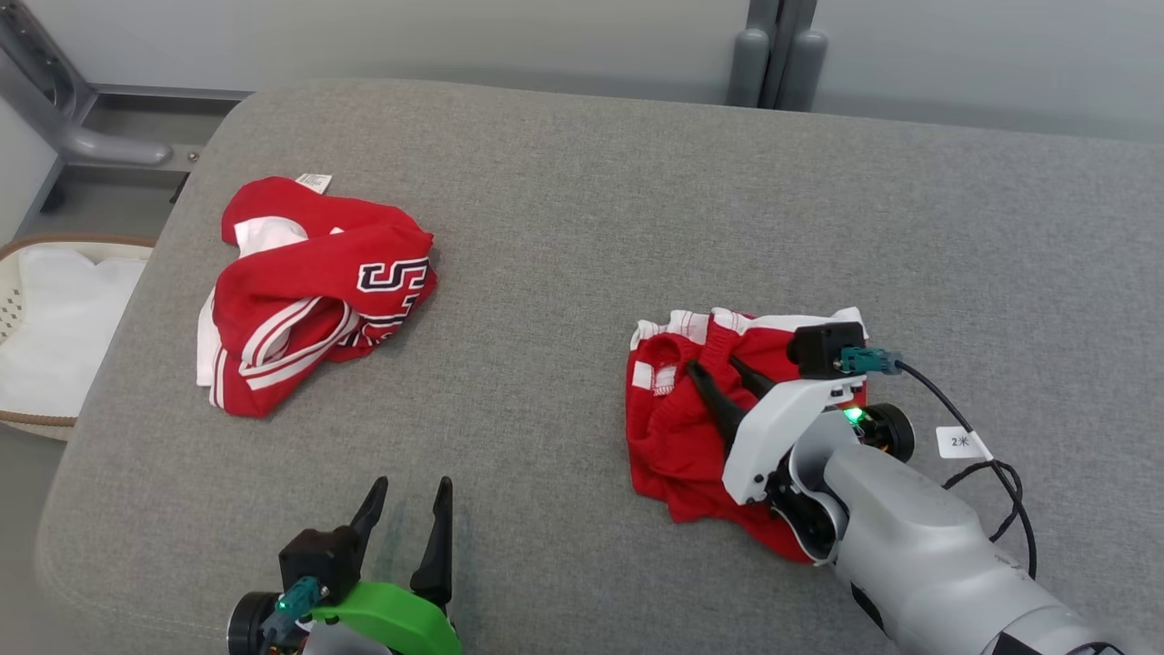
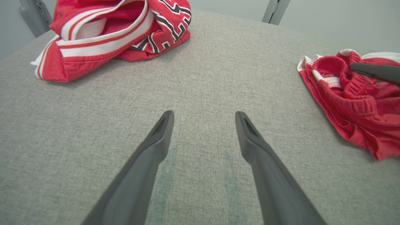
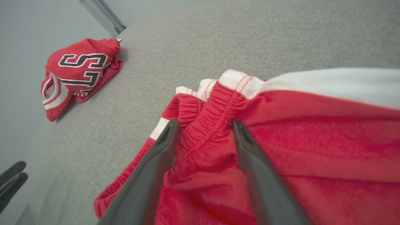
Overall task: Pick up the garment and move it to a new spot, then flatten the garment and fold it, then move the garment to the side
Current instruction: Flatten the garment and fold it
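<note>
Red shorts (image 1: 673, 437), the garment I take the task to mean, lie crumpled on the grey counter (image 1: 582, 182) at about 4 o'clock in the head view, well apart from a red jersey (image 1: 309, 300) at 10 o'clock. On the shorts sits the right gripper (image 1: 716, 366), its jaws fairly wide and set either side of a raised ridge of the elastic waistband (image 3: 215, 106); both fingers touch cloth, but nothing looks pinched yet. At 7 o'clock the left gripper (image 1: 411, 487) hovers over bare counter with jaws wide, holding nothing. The likeliest trouble is a shallow bite: if the jaws catch only the top layer of that gathered ridge, the elastic may slide out on the lift, or the shorts may rise in a twisted lump that is harder to flatten afterwards. Pressing too low could instead trap the counter's own fabric along with the shorts and drag it. A lift taken toward 10 o'clock would also risk dropping the shorts onto the jersey, so the new spot is better chosen on open counter near 12 o'clock.
</note>
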